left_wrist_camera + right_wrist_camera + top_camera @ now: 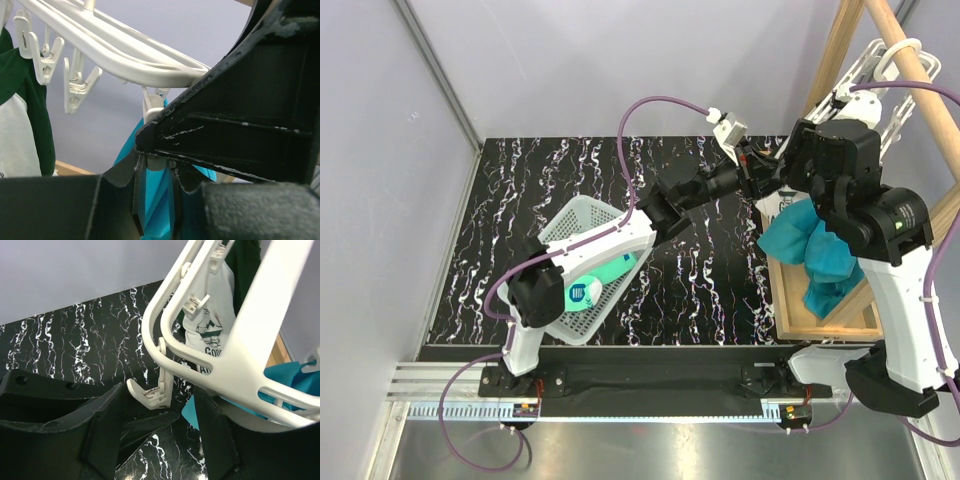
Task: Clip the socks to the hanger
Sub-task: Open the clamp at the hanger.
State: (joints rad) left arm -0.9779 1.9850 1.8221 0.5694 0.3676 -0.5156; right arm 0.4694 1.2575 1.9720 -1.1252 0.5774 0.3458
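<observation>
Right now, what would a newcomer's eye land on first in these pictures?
The white hanger crosses both wrist views, hanging far right under a wooden rack, with the right end effector open at one dangling clip. Next, a teal cloth bunched at the right, and a white basket at centre-left holding a mint sock.

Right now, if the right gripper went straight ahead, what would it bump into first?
Probably the white clip dangling from the hanger's corner: it hangs right between the right gripper's open fingertips. Depth is hard to judge, so it may pass just beside it; beyond lies the left gripper.
</observation>
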